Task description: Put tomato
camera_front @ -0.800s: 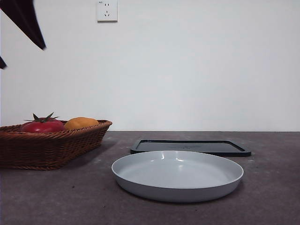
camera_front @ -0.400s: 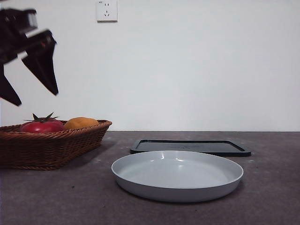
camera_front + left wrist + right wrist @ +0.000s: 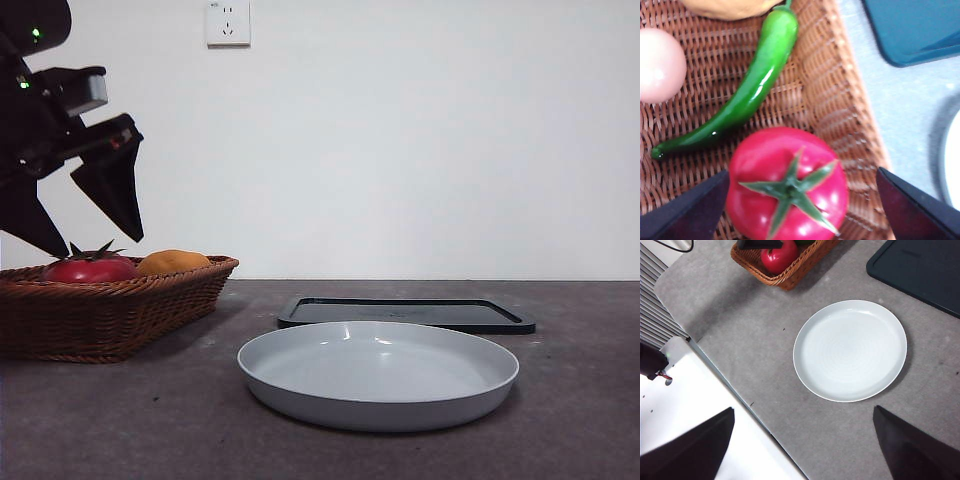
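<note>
While the right gripper (image 3: 800, 450) waits spread high above, the left gripper (image 3: 85, 225) hangs wide just over the tomato (image 3: 788, 183) beside the wicker basket's rim (image 3: 850, 115) at the worktop's (image 3: 560, 440) left edge.

The front view looks level across the table from about its height, facing the back wall, with the plate (image 3: 378, 372) nearest. The left wrist view looks straight down at close range between its wide-apart jaws onto the tomato (image 3: 788, 184) in the basket (image 3: 840, 95). The right wrist view looks down from high up, sharing plate (image 3: 850, 350), basket (image 3: 790, 270) and tomato (image 3: 778, 258) with both.
</note>
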`<action>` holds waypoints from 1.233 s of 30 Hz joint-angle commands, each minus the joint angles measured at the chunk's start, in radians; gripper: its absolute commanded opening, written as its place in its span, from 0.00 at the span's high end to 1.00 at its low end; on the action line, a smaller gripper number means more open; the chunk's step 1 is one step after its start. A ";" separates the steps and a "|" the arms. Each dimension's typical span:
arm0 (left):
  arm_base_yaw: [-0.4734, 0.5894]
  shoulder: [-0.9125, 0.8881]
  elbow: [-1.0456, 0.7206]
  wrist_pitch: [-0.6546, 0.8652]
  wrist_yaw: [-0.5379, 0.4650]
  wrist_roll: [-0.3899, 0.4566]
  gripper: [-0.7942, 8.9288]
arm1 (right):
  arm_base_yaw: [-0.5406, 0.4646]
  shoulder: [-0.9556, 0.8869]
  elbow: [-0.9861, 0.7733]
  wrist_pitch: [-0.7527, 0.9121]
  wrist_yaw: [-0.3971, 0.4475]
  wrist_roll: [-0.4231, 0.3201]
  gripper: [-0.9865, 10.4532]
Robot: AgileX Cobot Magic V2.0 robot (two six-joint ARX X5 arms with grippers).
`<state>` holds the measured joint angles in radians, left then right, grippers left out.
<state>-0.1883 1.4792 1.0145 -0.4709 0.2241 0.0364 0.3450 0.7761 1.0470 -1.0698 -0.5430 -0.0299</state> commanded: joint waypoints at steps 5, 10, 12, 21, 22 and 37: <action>-0.003 0.053 0.023 0.022 -0.025 0.016 0.41 | 0.005 0.008 0.016 0.008 0.000 -0.003 0.53; -0.008 0.080 0.023 0.022 -0.025 0.016 0.37 | 0.005 0.008 0.016 0.013 0.000 -0.003 0.53; -0.010 0.092 0.023 0.022 -0.025 0.015 0.37 | 0.005 0.008 0.016 0.014 0.000 -0.003 0.53; -0.013 0.105 0.023 0.022 -0.027 0.016 0.39 | 0.005 0.007 0.016 0.015 -0.001 -0.004 0.53; -0.013 0.105 0.023 0.022 -0.032 0.016 0.41 | 0.005 0.007 0.016 0.015 -0.001 -0.004 0.53; -0.016 0.057 0.045 -0.005 -0.065 -0.004 0.51 | 0.004 0.007 0.016 0.015 -0.006 -0.003 0.53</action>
<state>-0.1993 1.5501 1.0252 -0.4877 0.1585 0.0364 0.3450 0.7761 1.0470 -1.0645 -0.5468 -0.0299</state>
